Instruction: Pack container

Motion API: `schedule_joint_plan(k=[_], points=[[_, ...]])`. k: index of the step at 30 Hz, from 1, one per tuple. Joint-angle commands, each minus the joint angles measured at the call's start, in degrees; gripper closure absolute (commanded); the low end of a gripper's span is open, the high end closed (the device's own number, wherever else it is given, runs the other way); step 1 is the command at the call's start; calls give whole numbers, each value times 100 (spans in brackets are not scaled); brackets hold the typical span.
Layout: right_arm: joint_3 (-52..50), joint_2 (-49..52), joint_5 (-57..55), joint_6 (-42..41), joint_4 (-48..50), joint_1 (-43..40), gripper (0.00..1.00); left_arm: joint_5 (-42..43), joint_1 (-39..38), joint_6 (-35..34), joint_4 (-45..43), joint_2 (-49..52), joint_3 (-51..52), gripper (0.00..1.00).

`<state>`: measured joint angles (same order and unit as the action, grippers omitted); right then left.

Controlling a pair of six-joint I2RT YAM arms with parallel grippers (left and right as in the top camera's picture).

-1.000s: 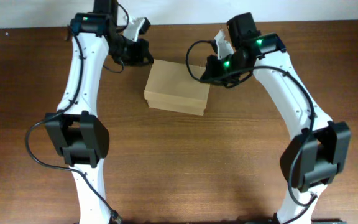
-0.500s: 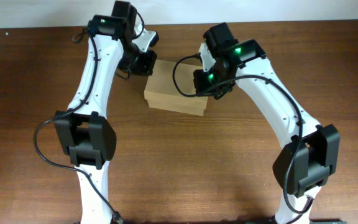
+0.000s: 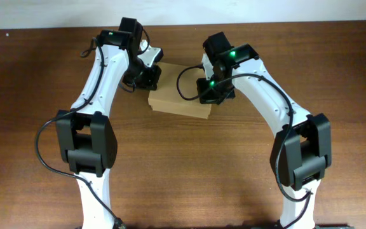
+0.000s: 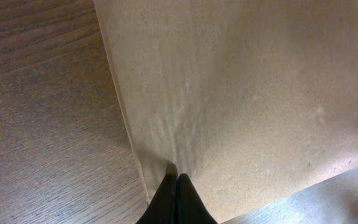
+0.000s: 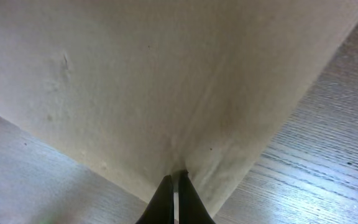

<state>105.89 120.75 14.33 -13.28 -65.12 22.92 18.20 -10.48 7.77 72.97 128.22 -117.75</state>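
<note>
The container (image 3: 179,97) is a tan cardboard box with its lid down, lying in the middle of the table toward the back. My left gripper (image 3: 150,77) is shut and empty, its tips touching the lid near the box's left edge; the left wrist view shows the tips (image 4: 177,178) on the container (image 4: 247,93). My right gripper (image 3: 211,89) is shut, with only a hairline gap, and its tips rest on the lid near the right edge, as the right wrist view shows (image 5: 178,175) against the container (image 5: 154,81).
Brown wooden table (image 3: 189,165) lies all round the box. The table's back edge meets a pale wall just behind the arms. The two arm bases stand at the front left and front right.
Both arms have lowered, and their shut tips have come down onto the lid. The box has not moved.
</note>
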Motion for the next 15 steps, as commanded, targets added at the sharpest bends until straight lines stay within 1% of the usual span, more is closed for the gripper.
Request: schedule_joint_plan(k=[1, 5, 9, 11, 15], points=[[-7, 142, -151, 105, 9, -96, 96, -90, -39, 92, 28, 101, 170, 98], [439, -52, -151, 107, -236, -428, 96, -92, -39, 92, 98, 7, -87, 98], [1344, -341, -376, 409, -855, -807, 96, -177, -22, 90, 216, -264, -761, 98], [2024, -433, -492, 496, -1373, -957, 96, -487, 4, 83, 315, -450, -1294, 98], [3598, -560, -629, 728, -2437, -1152, 96, -1462, 52, 35, 688, -837, -2398, 97]])
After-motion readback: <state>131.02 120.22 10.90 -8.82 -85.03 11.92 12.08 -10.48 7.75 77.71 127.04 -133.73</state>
